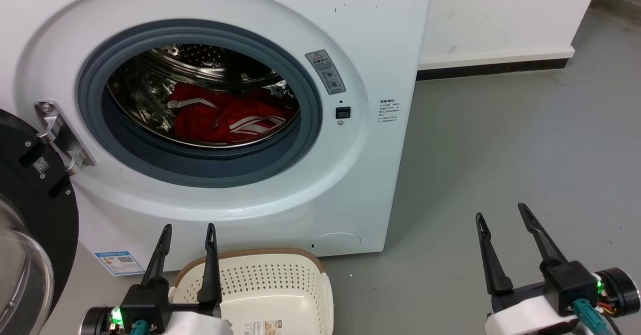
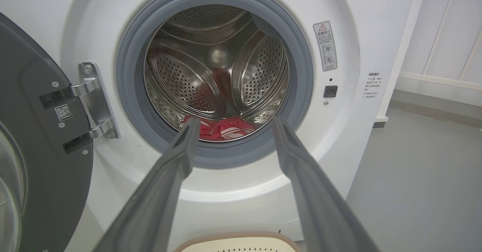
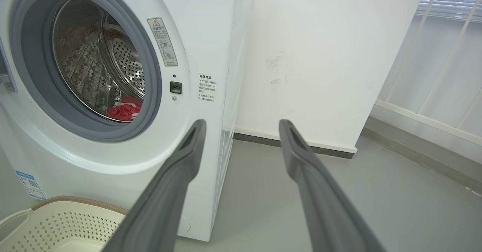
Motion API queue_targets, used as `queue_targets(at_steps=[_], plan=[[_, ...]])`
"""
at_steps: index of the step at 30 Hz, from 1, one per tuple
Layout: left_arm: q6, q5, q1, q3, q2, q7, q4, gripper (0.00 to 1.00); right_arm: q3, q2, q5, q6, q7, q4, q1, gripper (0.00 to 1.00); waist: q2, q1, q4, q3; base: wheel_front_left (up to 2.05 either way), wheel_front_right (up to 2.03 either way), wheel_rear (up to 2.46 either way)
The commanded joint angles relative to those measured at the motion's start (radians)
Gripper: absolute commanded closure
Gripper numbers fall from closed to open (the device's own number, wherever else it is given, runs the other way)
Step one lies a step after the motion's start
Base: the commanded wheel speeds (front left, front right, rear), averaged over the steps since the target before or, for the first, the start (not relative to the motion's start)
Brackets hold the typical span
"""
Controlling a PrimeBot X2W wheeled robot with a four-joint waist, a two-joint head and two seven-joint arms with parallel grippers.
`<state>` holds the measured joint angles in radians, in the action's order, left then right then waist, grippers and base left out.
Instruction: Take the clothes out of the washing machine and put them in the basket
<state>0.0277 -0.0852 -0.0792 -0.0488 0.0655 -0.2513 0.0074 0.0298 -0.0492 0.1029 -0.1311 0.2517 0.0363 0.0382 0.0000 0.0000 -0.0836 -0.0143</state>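
While facing the washing machine [image 1: 370,49], holds left gripper [image 1: 189,227] and right gripper [image 1: 501,211] spread, empty; red striped clothes [image 1: 225,114] inside its drum [image 1: 200,57], basket [image 1: 300,285] at its foot.

The porthole [image 1: 200,171] of the washing machine [image 1: 370,49] is unblocked, its door [image 1: 30,200] swung aside left. The basket [image 1: 265,280] stands on the floor [image 1: 501,149] just beneath the opening.

head view looking down, wrist views low, all sharing washing machine [image 1: 380,49]
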Motion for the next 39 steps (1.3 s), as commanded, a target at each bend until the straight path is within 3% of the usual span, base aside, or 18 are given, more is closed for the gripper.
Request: queue_targets(at_steps=[1, 13, 27, 32, 39], plan=[[-0.004, 0.027, -0.012, 0.005, -0.001, -0.010, 0.001, 0.00, 0.000, -0.002, 0.013, 0.001, 0.009, -0.005, 0.006, 0.00, 0.0000, 0.0000, 0.000, 0.000, 0.00, 0.00, 0.00], [-0.028, 0.045, -0.019, 0.018, -0.011, -0.014, 0.015, 0.00, -0.011, -0.001, -0.079, 0.001, 0.014, 0.018, 0.011, 0.00, 0.0000, 0.0000, -0.001, -0.007, 0.00, 0.00, 0.00], [-0.049, 0.057, -0.018, 0.040, -0.014, -0.014, 0.030, 0.00, 0.011, -0.001, -0.055, 0.001, 0.014, 0.016, -0.006, 0.00, 0.0000, 0.0000, -0.017, 0.018, 0.00, 0.00, 0.00], [-0.067, 0.066, 0.044, 0.055, 0.006, -0.014, 0.044, 0.00, 0.020, -0.001, -0.069, 0.001, 0.014, -0.014, -0.040, 0.00, 0.0000, 0.0000, -0.046, 0.114, 0.00, 0.00, 0.00], [-0.106, 0.070, 0.247, 0.086, 0.100, -0.014, 0.096, 0.00, 0.034, -0.001, -0.091, 0.001, 0.014, -0.048, -0.116, 0.00, 0.0000, 0.0000, -0.108, 0.306, 0.00, 0.00, 0.00]])
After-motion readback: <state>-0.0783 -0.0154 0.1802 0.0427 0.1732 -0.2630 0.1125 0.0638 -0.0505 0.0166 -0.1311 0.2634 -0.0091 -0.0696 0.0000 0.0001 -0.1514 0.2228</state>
